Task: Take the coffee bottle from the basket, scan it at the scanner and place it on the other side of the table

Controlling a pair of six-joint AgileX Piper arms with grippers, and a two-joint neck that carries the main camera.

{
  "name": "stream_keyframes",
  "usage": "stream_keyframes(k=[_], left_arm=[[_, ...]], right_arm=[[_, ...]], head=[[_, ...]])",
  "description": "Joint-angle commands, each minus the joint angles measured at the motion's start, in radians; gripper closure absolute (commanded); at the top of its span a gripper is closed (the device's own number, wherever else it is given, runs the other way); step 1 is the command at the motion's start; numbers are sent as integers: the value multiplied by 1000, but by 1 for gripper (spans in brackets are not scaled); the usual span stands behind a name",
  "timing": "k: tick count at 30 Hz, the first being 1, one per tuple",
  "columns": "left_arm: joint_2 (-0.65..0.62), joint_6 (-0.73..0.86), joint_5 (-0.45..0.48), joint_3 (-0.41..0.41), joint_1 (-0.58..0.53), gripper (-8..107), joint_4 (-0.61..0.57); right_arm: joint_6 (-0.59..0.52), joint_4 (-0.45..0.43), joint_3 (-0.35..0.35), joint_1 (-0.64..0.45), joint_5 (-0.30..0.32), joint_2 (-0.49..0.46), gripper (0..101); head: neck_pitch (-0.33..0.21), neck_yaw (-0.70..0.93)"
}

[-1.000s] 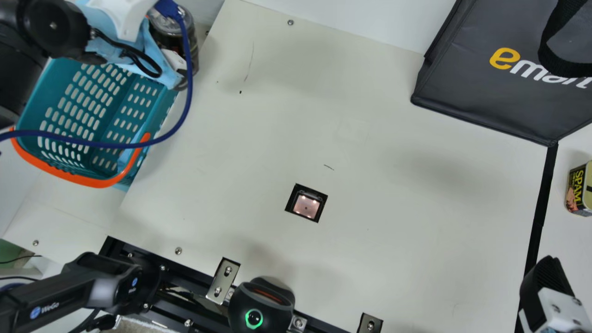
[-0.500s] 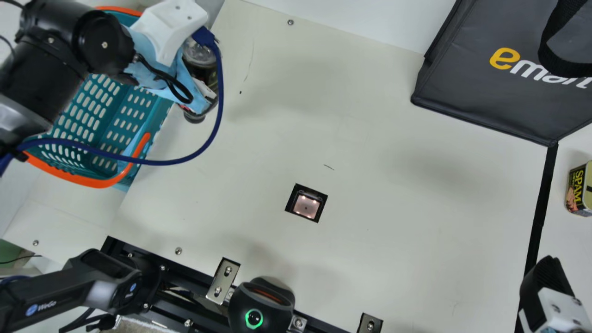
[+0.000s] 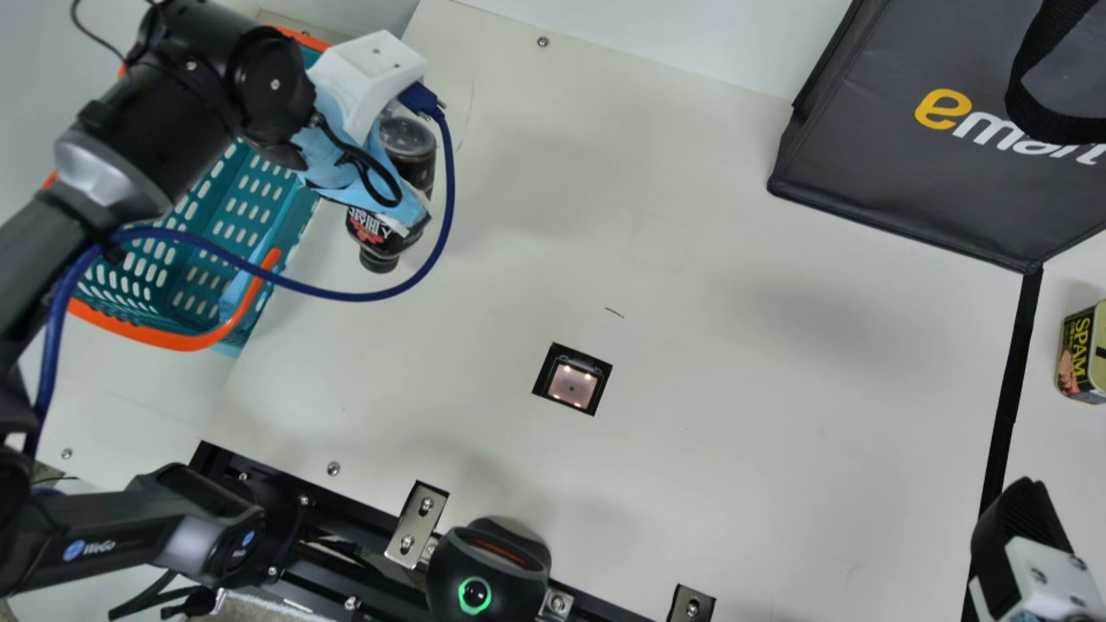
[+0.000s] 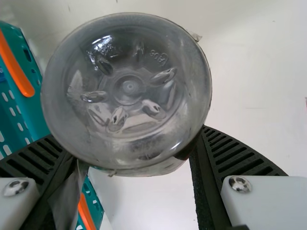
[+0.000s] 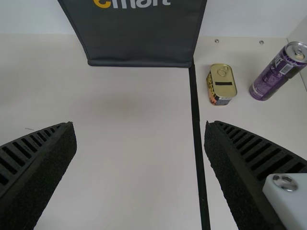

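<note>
Left end effector (image 3: 341,164): closed on the coffee bottle (image 3: 410,142), its two ribbed fingers (image 4: 232,155) parted by about the bottle's width. The bottle is gripped at a tilt, its clear base toward the left wrist camera and its dark cap (image 3: 378,262) toward the tabletop (image 3: 734,259). Position of bottle: outside the basket (image 3: 298,212), just off its inner side, by the tabletop's left edge. Whether the cap touches the surface cannot be determined. A blue cable (image 3: 363,295) loops around beside the bottle.

Basket: teal, orange handle (image 3: 177,341), located at the tabletop's left edge.

Scanner (image 3: 572,384): lit square window set into the tabletop, between the basket and the black strip (image 3: 1005,415), nearer the near edge than the far one.

Right end effector (image 3: 1028,536): at the near right corner of the main view, fingers wide apart, holding nothing.

Other items: dark bag (image 3: 899,173) at the far edge, toward the right; beyond the strip, a small tin (image 3: 1080,358) and, near it, a purple can (image 5: 278,72).
</note>
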Motion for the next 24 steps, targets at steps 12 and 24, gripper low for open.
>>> stream_keyframes(k=[12,24], left_arm=[[111,-54,0,-52,-16,107,-5],[200,-100,0,-129,-30,107,-15]], right_arm=[[0,0,0,0,0,0,6],[0,0,0,0,0,0,6]], head=[[-29,2],[-29,2]])
